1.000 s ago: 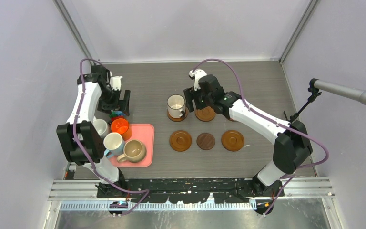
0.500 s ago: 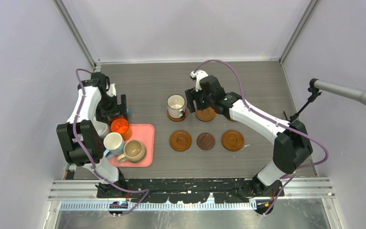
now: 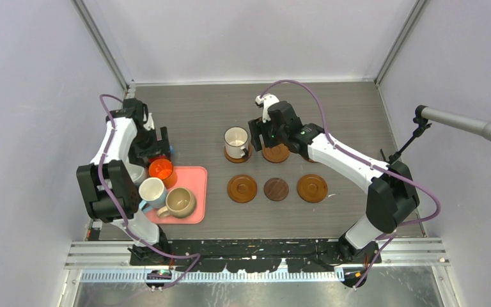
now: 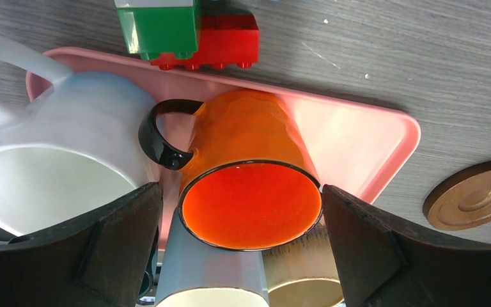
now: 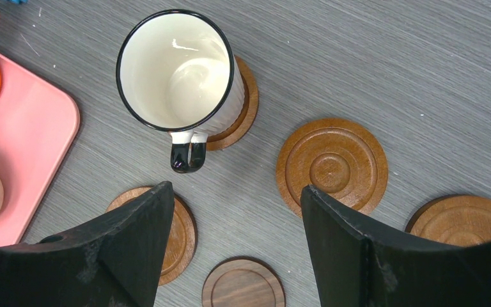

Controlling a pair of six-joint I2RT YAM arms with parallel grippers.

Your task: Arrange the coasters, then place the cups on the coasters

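**Left pincer straddles the orange mug; one mug already on a coaster**

Top view: The left gripper point(image 3: 158, 152) hangs over the far corner of the tray point(image 3: 195, 179), jaws spread above the orange mug point(image 3: 162, 169). The tray also holds a white mug point(image 3: 135, 171), partly behind the arm, a blue mug point(image 3: 151, 190) and a tan mug point(image 3: 180, 202). Right of the tray, a black-rimmed mug point(image 3: 236, 142) stands upright on its coaster point(image 3: 236, 157). The right gripper point(image 3: 263, 142) hovers just beside it over the back coaster point(image 3: 276, 154), jaws apart and holding nothing. Nearer the arms lie the front-left coaster point(image 3: 241, 188), dark coaster point(image 3: 276, 188) and front-right coaster point(image 3: 312, 187) in a row, all bare.

Left wrist: The orange mug point(image 4: 249, 204) sits upright on the tray point(image 4: 358, 134) between the wide-spread fingers point(image 4: 102, 249). I cannot tell whether they touch it. Its black handle points at the white mug point(image 4: 64, 153) just beside it. The blue mug point(image 4: 208, 278) and tan mug point(image 4: 300, 288) crowd the lower edge. A green block point(image 4: 160, 29) and red block point(image 4: 227, 38) lie beyond the tray. The front-left coaster point(image 4: 476, 195) lies off to the right.

Right wrist: The spread fingers point(image 5: 121, 256) frame bare table. The black-rimmed mug point(image 5: 176, 67) covers most of its coaster point(image 5: 246, 112). The back coaster point(image 5: 332, 165), front-left coaster point(image 5: 179, 233), dark coaster point(image 5: 243, 284) and an edge coaster point(image 5: 463, 220) lie empty.
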